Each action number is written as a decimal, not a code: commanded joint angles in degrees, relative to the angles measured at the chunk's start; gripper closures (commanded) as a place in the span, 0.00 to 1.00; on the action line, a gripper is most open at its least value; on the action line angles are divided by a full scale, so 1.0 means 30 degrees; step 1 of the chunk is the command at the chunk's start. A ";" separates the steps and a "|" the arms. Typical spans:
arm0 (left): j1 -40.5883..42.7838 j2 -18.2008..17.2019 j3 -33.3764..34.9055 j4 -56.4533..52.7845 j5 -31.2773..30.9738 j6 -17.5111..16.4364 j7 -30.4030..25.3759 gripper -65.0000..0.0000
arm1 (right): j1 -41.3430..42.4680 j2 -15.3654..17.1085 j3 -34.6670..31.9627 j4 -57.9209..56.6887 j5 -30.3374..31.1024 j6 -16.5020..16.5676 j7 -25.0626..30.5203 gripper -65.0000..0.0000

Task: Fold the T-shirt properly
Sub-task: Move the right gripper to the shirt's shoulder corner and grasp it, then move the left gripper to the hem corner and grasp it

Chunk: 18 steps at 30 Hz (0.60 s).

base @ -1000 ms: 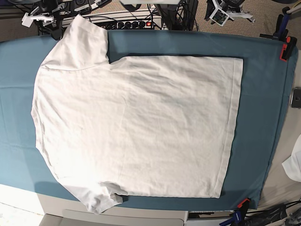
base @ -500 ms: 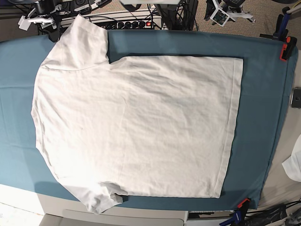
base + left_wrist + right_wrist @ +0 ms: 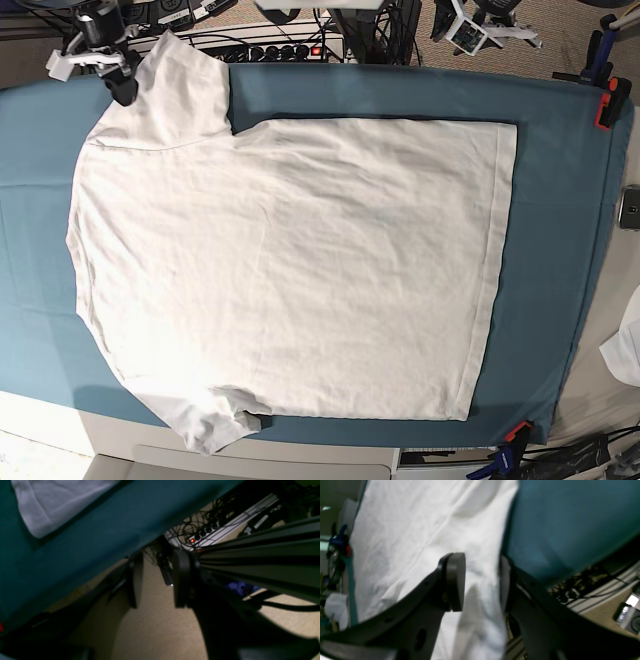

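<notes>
The white T-shirt (image 3: 290, 270) lies spread flat on the teal-blue cloth (image 3: 555, 200), collar end at the left and hem at the right. One sleeve (image 3: 180, 90) points to the far edge, the other (image 3: 205, 425) to the near edge. My right gripper (image 3: 118, 80) is open at the far-left sleeve. In the right wrist view it (image 3: 480, 580) hovers above the sleeve fabric (image 3: 480, 610) with nothing between its jaws, apart from the cloth. My left gripper (image 3: 157, 580) is open and empty over the floor beyond the far table edge. A hem corner (image 3: 50, 505) shows there.
Red clamps (image 3: 607, 105) (image 3: 517, 432) pin the cloth at the right corners. A phone (image 3: 630, 208) and a small white fabric scrap (image 3: 625, 350) lie at the right. A power strip and cables (image 3: 290, 48) sit behind the far edge.
My right gripper has moved down and right to the edge of the far-left sleeve. The T-shirt has not moved.
</notes>
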 commanded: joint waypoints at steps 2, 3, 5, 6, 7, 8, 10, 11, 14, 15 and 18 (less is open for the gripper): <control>0.0146 -0.0051 -0.0022 0.0306 -0.0029 0.0066 -0.0364 0.68 | -0.0146 0.0131 -0.0656 0.0240 -0.0277 0.0197 0.0204 0.66; 0.0036 -0.0051 -0.0022 0.0306 -0.0029 0.0058 -0.0364 0.68 | -0.0146 0.0131 -0.1020 0.0240 -0.0430 0.0197 0.0197 0.66; -0.0189 -0.0051 -0.0022 0.0306 0.0211 0.0066 -0.0364 0.68 | -0.0153 0.0138 -0.1661 0.0240 -0.0765 0.0197 0.0189 0.66; -0.0277 -0.0051 -0.0022 0.0306 0.0444 0.0066 -0.0335 0.68 | -0.0146 0.0138 -0.1894 0.0240 -0.0976 0.0197 0.0189 0.66; -0.0321 -0.0051 -0.0022 0.0306 0.0780 0.0153 -0.0328 0.68 | -0.0153 0.0146 -0.2055 0.0240 -0.1158 0.0197 0.0189 0.66; -0.0335 -0.0051 -0.0022 0.0306 0.1122 0.0430 -0.0299 0.68 | -0.0153 0.0146 -0.2157 0.0240 -0.1377 0.0204 0.0189 0.68; -0.0444 -0.0051 -0.0044 0.0306 0.1996 0.1406 0.0051 0.68 | -0.0153 0.0160 -0.2142 0.0240 -0.1836 0.0342 0.0189 0.92; -0.0619 -0.0051 -0.0117 0.0306 0.2506 0.1880 0.0357 0.68 | -0.0160 0.0197 -0.2135 0.0240 -0.1902 0.0452 0.0175 1.00; -0.1712 -0.0044 -0.1530 0.0306 0.2273 0.3257 0.0940 0.68 | -0.0153 0.0248 -0.2135 0.0248 -0.1894 0.0488 0.0168 1.00; -0.2208 -0.0044 -0.2426 0.0306 0.1450 0.3257 0.1005 0.68 | -0.0153 0.0248 -0.2135 0.0248 -0.1894 0.0488 0.0160 1.00; -0.3563 -0.0044 -0.5472 0.0306 -0.1989 0.3031 0.1013 0.68 | -0.0219 0.0255 -0.2135 0.0248 -0.1902 0.0488 0.0109 1.00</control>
